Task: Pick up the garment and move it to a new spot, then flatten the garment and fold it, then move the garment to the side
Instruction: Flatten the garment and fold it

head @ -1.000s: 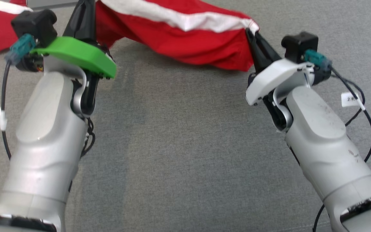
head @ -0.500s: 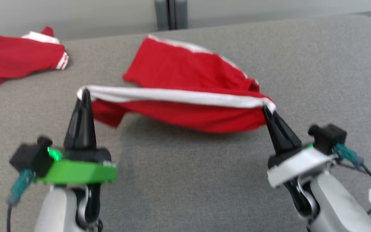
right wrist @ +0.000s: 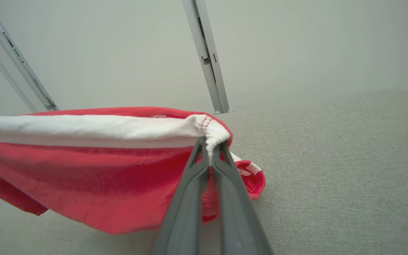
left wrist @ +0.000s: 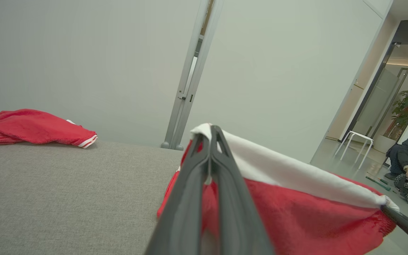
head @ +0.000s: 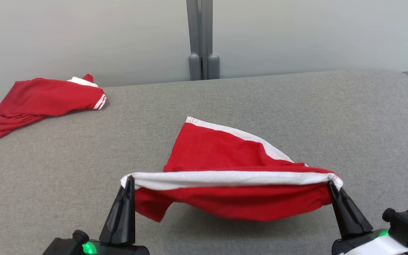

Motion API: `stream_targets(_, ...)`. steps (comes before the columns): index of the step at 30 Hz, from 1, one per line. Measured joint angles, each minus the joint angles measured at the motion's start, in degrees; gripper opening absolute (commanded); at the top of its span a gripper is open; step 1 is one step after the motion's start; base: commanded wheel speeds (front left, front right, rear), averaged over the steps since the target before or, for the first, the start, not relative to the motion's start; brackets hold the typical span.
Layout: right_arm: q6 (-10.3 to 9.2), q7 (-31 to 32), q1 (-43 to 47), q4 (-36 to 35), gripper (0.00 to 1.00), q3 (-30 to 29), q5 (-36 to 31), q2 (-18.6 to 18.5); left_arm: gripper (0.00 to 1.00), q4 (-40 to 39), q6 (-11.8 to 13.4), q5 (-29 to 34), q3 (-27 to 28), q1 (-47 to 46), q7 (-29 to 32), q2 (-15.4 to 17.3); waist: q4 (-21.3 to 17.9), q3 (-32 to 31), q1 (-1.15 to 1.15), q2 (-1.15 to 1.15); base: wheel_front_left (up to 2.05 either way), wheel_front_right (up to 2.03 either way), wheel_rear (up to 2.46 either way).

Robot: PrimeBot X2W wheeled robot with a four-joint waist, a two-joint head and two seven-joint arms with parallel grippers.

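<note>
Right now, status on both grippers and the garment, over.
Left gripper, right gripper shut on garment, white band taut between. Far end rests on grey surface. Other red cloth far left, apart.

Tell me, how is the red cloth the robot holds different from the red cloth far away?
The held red-and-white garment is stretched by its white band between the left gripper and right gripper; the far red garment lies bunched, untouched. The held one is partly lifted off the grey padded surface; the far one rests on it. Both are red with white trim.
</note>
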Motion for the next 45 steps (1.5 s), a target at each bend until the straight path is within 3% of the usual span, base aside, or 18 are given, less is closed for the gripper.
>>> stream_targets(4, -0.01, 1.7, 1.1, 0.2, 0.00, 0.4, 0.0, 1.3, 0.00, 3.2, -0.1, -0.8, -0.6, 0.1, 1.0, 0.5, -0.5, 0.2, 0.00, 0.00, 0.00, 0.00, 0.00)
stream_targets(9, -0.01, 1.5, -0.5, 5.8, 0.00, 2.9, 0.2, 2.8, 0.00, 11.0, -1.0, -1.0, -1.3, -4.4, 1.0, 1.2, -1.7, 1.6, 0.00, 0.00, 0.00, 0.00, 0.00)
stream_targets(22, -0.01, -3.6, -18.9, 20.9, 0.00, 4.1, 0.0, 7.7, 0.00, 38.7, -2.7, -0.9, -2.7, -36.6, -1.9, 3.8, -5.2, 11.9, 0.00, 0.00, 0.00, 0.00, 0.00)
stream_targets(30, -0.01, -5.6, -26.6, 29.3, 0.00, 4.8, 1.2, 8.6, 0.00, 55.5, -2.9, -1.3, -7.7, -51.4, -2.9, 4.3, -7.7, 19.3, 0.00, 0.00, 0.00, 0.00, 0.00)
stream_targets(45, 0.00, -6.0, -30.0, 31.4, 0.00, 6.6, 5.0, 8.7, 0.00, 70.5, -2.9, -4.6, -12.9, -61.6, -3.7, 4.8, -12.6, 23.8, 0.00, 0.00, 0.00, 0.00, 0.00)
